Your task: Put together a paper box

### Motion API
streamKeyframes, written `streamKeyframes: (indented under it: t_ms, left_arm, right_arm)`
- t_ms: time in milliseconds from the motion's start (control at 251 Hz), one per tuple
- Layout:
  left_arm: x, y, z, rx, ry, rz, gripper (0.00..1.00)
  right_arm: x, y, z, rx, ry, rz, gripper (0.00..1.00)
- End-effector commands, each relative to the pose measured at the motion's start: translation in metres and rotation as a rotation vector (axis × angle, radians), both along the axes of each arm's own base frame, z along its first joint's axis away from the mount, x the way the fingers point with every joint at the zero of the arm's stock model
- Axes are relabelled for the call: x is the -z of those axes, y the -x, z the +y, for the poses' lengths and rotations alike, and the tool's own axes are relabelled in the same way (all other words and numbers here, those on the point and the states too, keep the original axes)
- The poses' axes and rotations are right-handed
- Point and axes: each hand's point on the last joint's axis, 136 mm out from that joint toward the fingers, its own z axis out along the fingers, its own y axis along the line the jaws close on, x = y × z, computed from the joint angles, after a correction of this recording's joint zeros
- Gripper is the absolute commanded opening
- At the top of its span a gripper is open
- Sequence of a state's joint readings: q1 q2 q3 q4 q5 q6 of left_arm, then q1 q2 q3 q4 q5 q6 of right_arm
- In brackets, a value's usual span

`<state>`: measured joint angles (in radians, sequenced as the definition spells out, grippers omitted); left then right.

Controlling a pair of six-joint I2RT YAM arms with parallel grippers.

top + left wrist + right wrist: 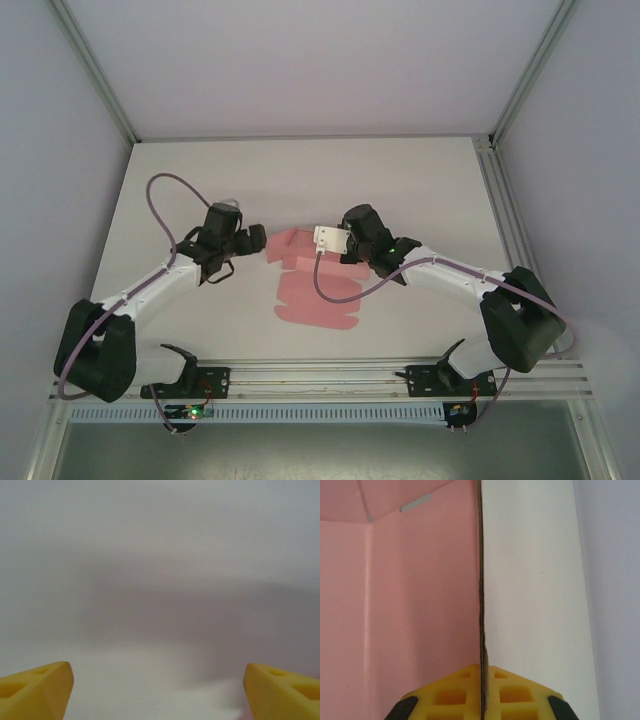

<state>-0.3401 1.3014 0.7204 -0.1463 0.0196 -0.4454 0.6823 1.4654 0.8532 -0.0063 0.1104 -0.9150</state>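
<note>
Right fingers (450, 695) are clenched on an upright wall edge of the paper box (318, 295), which lies mid-table (420, 190). Left fingers (35, 687) stand wide apart at the card's 9 o'clock side, gripping nothing. To fold well, hold that wall steady and bring the left in squarely along the crease.

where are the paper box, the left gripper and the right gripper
paper box (318, 300), top external view, on its flat lower panel
left gripper (157, 690), left wrist view, midway between its wide-apart yellow fingertips
right gripper (481, 687), right wrist view, between yellow fingertips shut on the box's upright edge
</note>
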Motion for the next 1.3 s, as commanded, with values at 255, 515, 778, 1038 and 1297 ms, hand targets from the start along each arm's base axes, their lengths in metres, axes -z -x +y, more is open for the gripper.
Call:
streamKeyframes:
  t_ms: [255,515,778,1038,1297]
  left_arm:
    - [-0.016,0.043,-0.1,0.608,0.19,-0.194,0.78]
    - [-0.012,0.05,-0.122,0.716,0.249,-0.217,0.74]
    - [0.021,0.056,-0.114,0.682,0.227,-0.139,0.66]
    - [0.023,0.079,-0.129,0.839,0.278,-0.167,0.66]
    - [0.016,0.072,-0.145,0.947,0.289,-0.215,0.67]
  right_arm:
    - [0.004,0.007,-0.002,0.004,0.032,-0.011,0.0]
    - [0.01,0.015,-0.003,0.027,0.076,-0.052,0.0]
    - [0.012,0.036,-0.003,0.034,0.123,-0.209,0.0]
    - [0.015,0.048,-0.01,0.066,0.18,-0.267,0.0]
    - [0.033,0.062,-0.005,0.05,0.149,-0.174,0.0]
